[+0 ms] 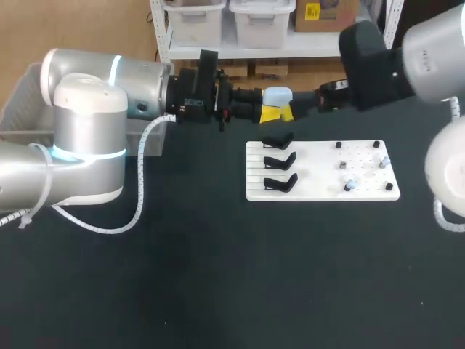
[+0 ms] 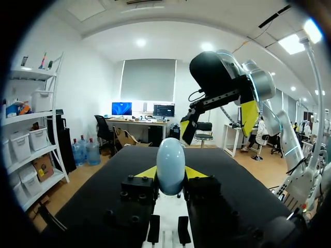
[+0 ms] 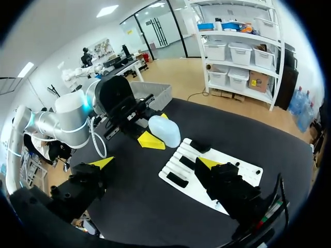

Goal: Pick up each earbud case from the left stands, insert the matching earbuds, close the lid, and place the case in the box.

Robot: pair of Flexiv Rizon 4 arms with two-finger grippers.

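Pale blue case [image 1: 277,96]; yellow-tipped left claw [image 2: 170,173]; white board [image 1: 320,193]; black stands [image 1: 280,160]; black table [image 1: 218,276].

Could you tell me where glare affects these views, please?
Head view: the white pegged board glares against the black table. Left wrist view: the pale blue egg-shaped earbud case in the left gripper is evenly lit. Right wrist view: the board is bright but its black stands read clearly.

Bright, even light from overhead
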